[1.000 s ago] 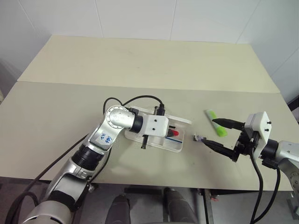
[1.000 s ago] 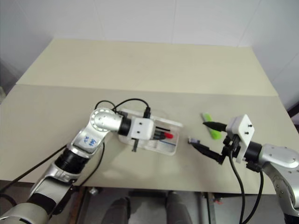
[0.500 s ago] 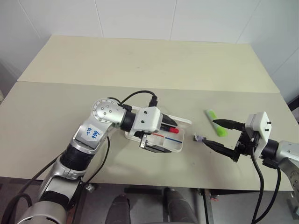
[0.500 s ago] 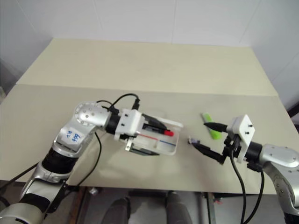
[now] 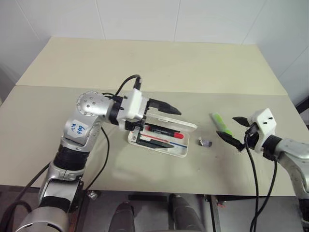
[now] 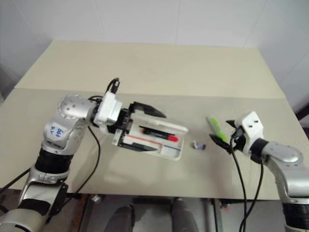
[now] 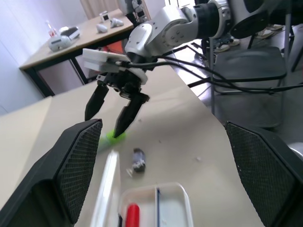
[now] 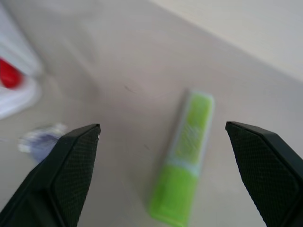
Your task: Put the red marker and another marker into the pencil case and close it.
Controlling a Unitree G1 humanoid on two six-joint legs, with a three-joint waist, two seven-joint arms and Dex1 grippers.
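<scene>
White tiled wall behind; beige desk [image 5: 145, 63] in two joined panels. Pencil case [image 5: 186, 151] lies open near the desk's front edge, lid tipped back on the far side. Red marker [image 5: 166, 132] rests inside it, lengthwise, red cap toward the robot's right (thin red and blue lines visible in the tray beside it). Left claw [image 5: 161, 126] hovers above the case, fingers spread wide, holding nothing. Small grey-purple object [image 5: 205, 143] sits on the desk just right of the case. Lime-green marker [image 5: 221, 123] lies farther right, flat on the desk, outside the case. Right claw [image 5: 232, 130] is just beside its near end, fingers apart, one to each side, not gripping.
</scene>
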